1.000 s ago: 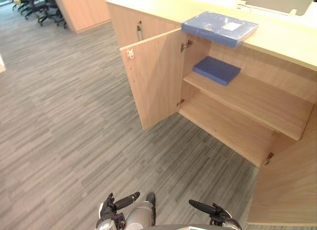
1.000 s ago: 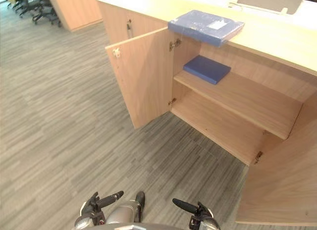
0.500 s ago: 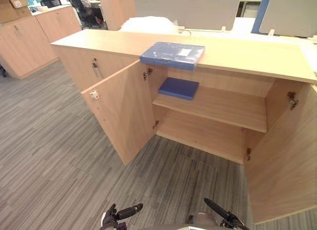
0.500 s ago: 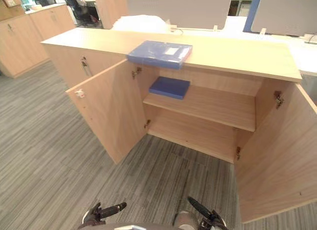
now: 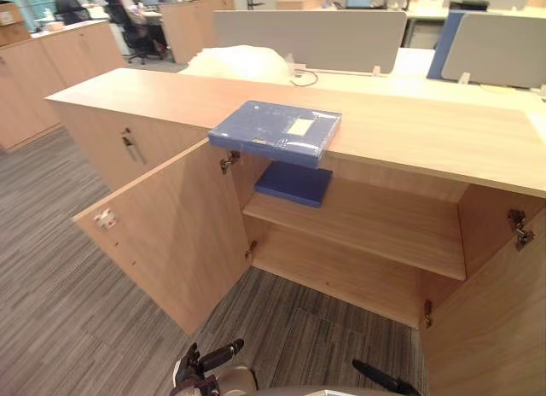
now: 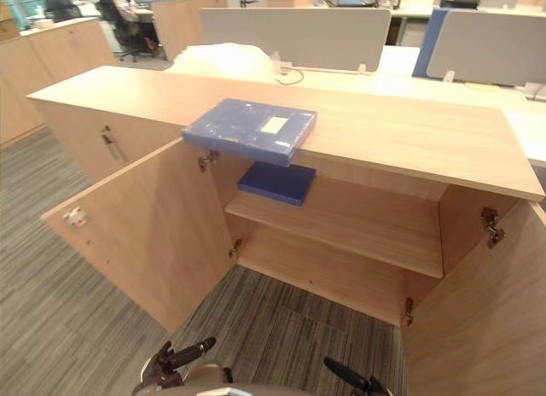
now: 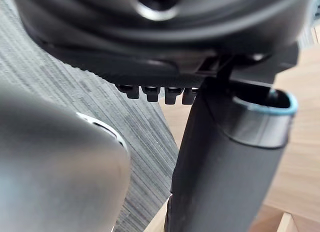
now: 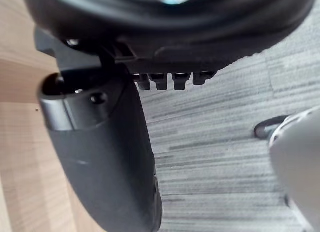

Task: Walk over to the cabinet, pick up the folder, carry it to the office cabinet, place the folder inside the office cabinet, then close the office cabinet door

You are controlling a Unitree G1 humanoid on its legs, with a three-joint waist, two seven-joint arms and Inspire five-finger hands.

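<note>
Left eye view, as I read it from the remote station: the blue folder (image 5: 275,133) lies flat on the top of the office cabinet (image 5: 409,136), at the front edge, with its near side overhanging slightly above the left door's hinge. Neither hand touches it.

Both doors stand open. The left door (image 5: 171,234) swings out toward me on the left. The right door (image 5: 486,328) stands at the right edge of the view. Inside, I note one shelf (image 5: 375,230), with a second, darker blue folder (image 5: 293,183) lying flat at its left end, directly below the first.

The left hand (image 5: 194,368) shows low at the bottom edge, over the grey carpet (image 5: 51,268), well apart from the cabinet. Its fingers are relaxed and it grasps nothing, and the left wrist view confirms this. The right hand (image 5: 381,381) is likewise low at the bottom edge, fingers released, nothing in it.

Behind the cabinet I record grey desk dividers (image 5: 307,37) and a white bundle (image 5: 239,61).
</note>
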